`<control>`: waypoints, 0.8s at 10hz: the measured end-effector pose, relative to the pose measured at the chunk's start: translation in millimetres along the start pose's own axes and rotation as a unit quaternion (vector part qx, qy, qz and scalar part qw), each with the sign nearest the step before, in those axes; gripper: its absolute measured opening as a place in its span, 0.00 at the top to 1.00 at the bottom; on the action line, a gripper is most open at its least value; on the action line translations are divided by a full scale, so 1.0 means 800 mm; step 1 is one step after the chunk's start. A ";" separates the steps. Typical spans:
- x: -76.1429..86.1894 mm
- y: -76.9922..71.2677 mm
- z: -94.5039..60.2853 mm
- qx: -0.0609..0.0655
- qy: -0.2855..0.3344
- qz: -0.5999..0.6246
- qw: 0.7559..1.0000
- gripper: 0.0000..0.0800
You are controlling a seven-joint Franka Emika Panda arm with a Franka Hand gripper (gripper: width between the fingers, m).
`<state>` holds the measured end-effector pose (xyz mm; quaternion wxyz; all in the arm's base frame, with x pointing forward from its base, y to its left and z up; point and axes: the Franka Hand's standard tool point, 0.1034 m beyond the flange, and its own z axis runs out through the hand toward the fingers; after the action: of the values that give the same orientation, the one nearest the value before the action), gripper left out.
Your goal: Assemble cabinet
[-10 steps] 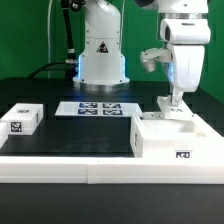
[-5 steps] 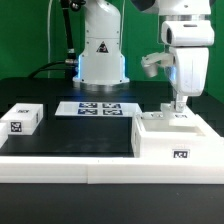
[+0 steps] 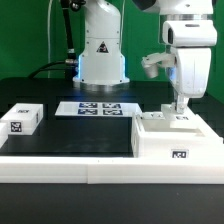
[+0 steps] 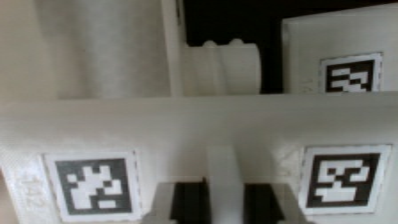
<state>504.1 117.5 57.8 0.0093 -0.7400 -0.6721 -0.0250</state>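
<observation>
The cabinet (image 3: 175, 142), a large white box, stands at the exterior view's right with one tag on its front. My gripper (image 3: 180, 110) points straight down onto its top, near the back. In the wrist view the two dark fingers (image 4: 185, 205) stand close together with a thin white upright rib of a separate white part between them. My gripper (image 4: 226, 205) is shut on that rib. Tagged white panels lie on both sides of the fingers, and a rounded white piece (image 4: 228, 65) lies beyond.
A small loose white block with two tags (image 3: 20, 120) lies at the exterior view's left. The marker board (image 3: 98, 108) lies at the back middle, before the robot base (image 3: 100, 55). A white raised border (image 3: 60, 170) runs along the front of the black table.
My gripper has moved a little toward the exterior view's right. The white part under it has shifted with it. Over the last half second almost nothing moved.
</observation>
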 end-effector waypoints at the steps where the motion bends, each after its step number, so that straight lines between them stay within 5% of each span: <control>1: 0.000 0.001 0.000 0.000 0.000 0.000 1.000 0.91; 7: -0.001 0.087 0.001 -0.016 0.008 0.000 1.000 0.91; 8: 0.000 0.090 0.002 -0.006 0.005 0.001 1.000 0.91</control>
<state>575.6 110.3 57.8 0.0077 -0.7403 -0.6714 -0.0328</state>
